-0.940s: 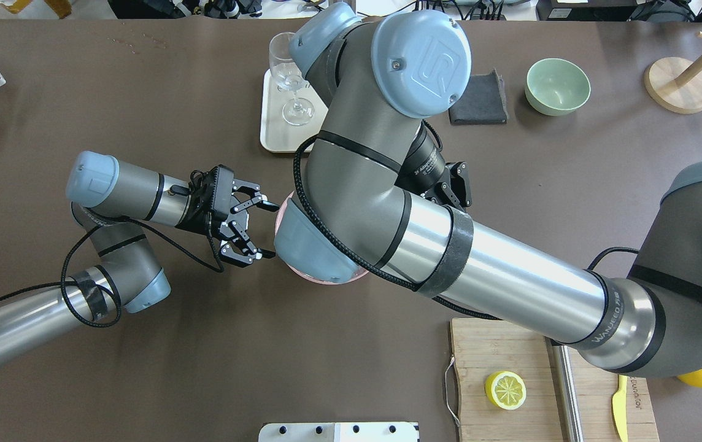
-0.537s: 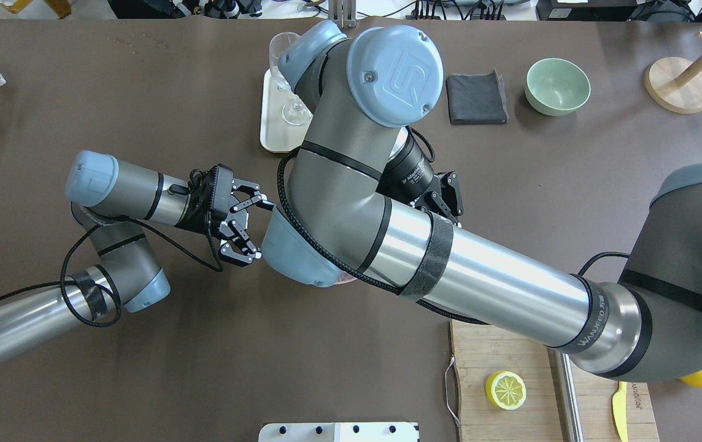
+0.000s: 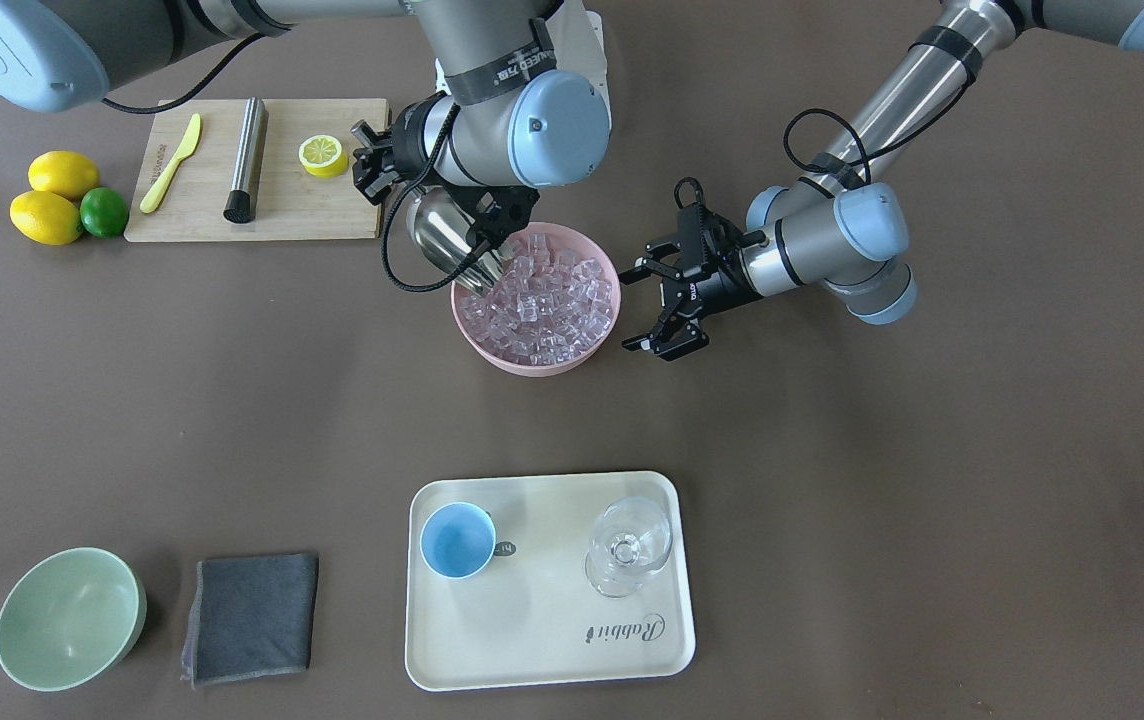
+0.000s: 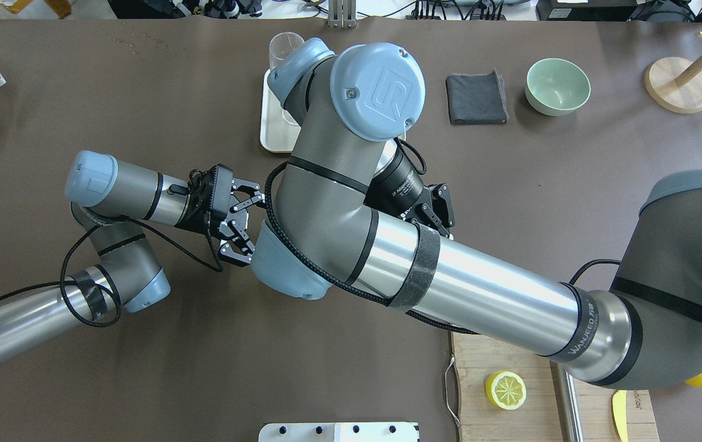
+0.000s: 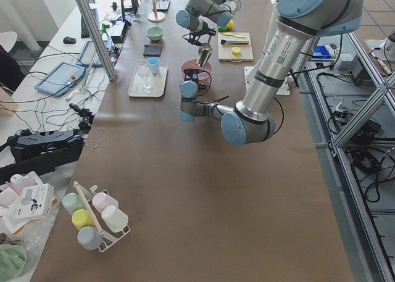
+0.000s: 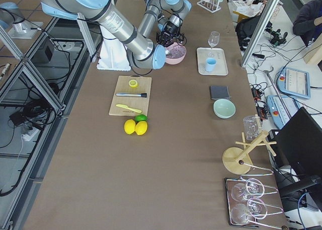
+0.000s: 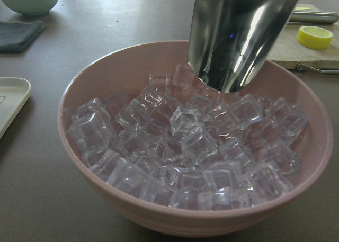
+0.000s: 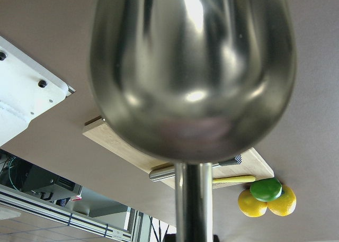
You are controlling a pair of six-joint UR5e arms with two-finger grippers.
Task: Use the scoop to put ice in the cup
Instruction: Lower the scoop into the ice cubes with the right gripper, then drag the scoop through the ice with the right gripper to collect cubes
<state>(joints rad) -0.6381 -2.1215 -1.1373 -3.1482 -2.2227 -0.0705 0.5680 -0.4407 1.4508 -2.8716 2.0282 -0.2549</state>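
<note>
The ice (image 3: pixel 547 300) fills a pink bowl (image 3: pixel 532 365) at mid-table. My right gripper (image 3: pixel 372 165) is shut on the steel scoop (image 3: pixel 442 238), which tilts down with its mouth just above the ice at the bowl's edge. The left wrist view shows the scoop (image 7: pixel 238 35) over the ice (image 7: pixel 185 146); the right wrist view shows the scoop's back (image 8: pixel 190 67). My left gripper (image 3: pixel 632 310) is open and empty beside the bowl's other side. The light-blue cup (image 3: pixel 457 540) stands empty on a cream tray (image 3: pixel 552 640). In the overhead view my right arm hides the bowl and cup.
A stemmed glass (image 3: pixel 629 545) stands on the tray beside the cup. A green bowl (image 3: pixel 67 620) and grey cloth (image 3: pixel 252 618) lie beyond. A cutting board (image 3: pixel 312 205) with a steel cylinder (image 3: pixel 244 160), knife and lemon half (image 3: pixel 322 154) sits near my right arm.
My right arm has swung toward the overhead view's left, and its elbow now covers the pink bowl and more of the glass. My left arm and open gripper have not moved.
</note>
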